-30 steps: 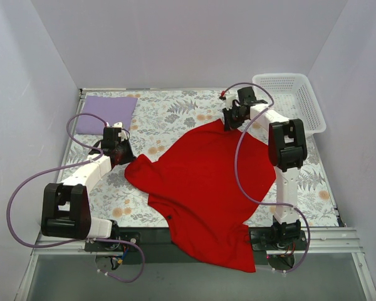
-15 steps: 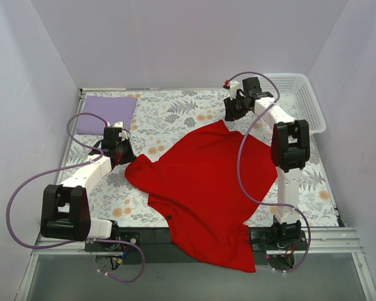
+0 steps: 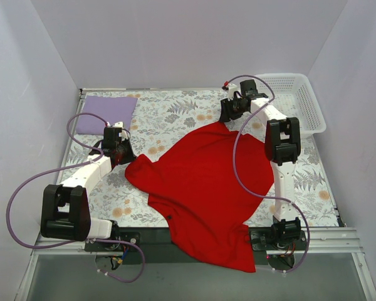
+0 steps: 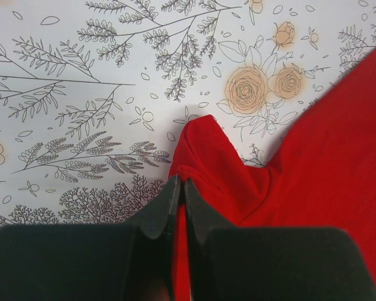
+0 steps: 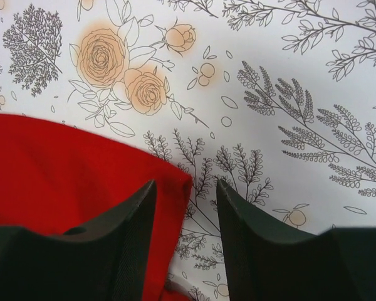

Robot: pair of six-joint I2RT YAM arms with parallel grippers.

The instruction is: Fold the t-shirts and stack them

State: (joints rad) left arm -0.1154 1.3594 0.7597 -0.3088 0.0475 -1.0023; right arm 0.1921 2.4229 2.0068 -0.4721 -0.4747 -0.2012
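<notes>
Red rumpled t-shirt (image 3: pixel 200 175), sleeve pinched in left hand (image 4: pixel 180 183); right hand (image 5: pixel 185 184) parted, empty.

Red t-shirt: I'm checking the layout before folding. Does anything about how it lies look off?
Yes. The red t-shirt lies crooked and wrinkled rather than spread flat, and its near end hangs over the front edge of the table, between the arm bases.
</notes>
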